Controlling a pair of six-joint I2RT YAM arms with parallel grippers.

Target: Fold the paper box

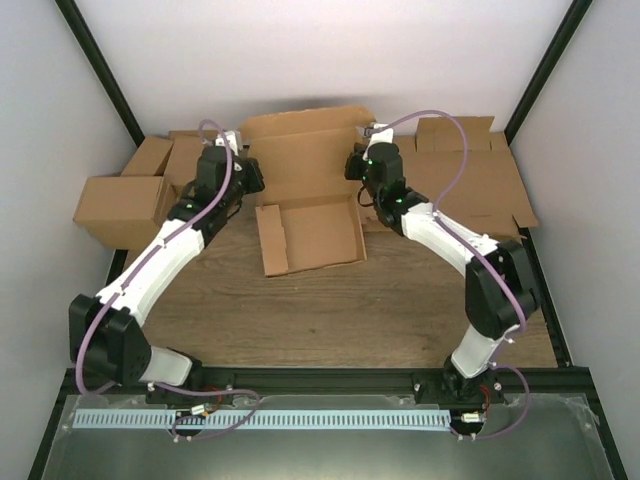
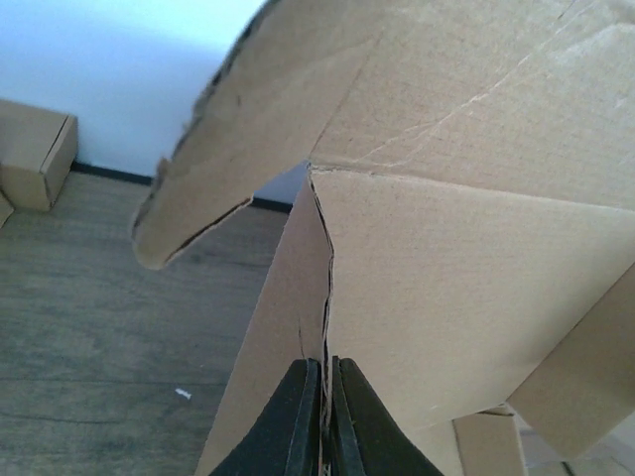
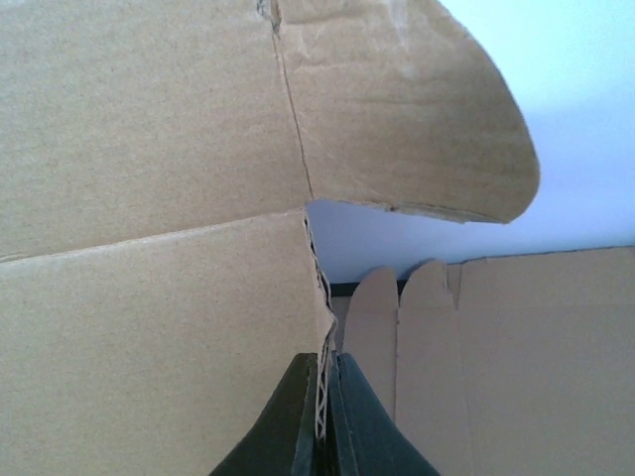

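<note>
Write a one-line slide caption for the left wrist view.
Left gripper shut on an upright panel edge of the paper box.

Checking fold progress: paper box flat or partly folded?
Partly folded. The paper box has rear panels raised off the table, left gripper and right gripper each pinching an edge; its front section lies on the table.

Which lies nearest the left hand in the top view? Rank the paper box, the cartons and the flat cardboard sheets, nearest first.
1. paper box: centre, pinched in the left hand.
2. cartons: left rear corner, on the hand's own side.
3. flat cardboard sheets: right rear, on the far side of the box.
</note>
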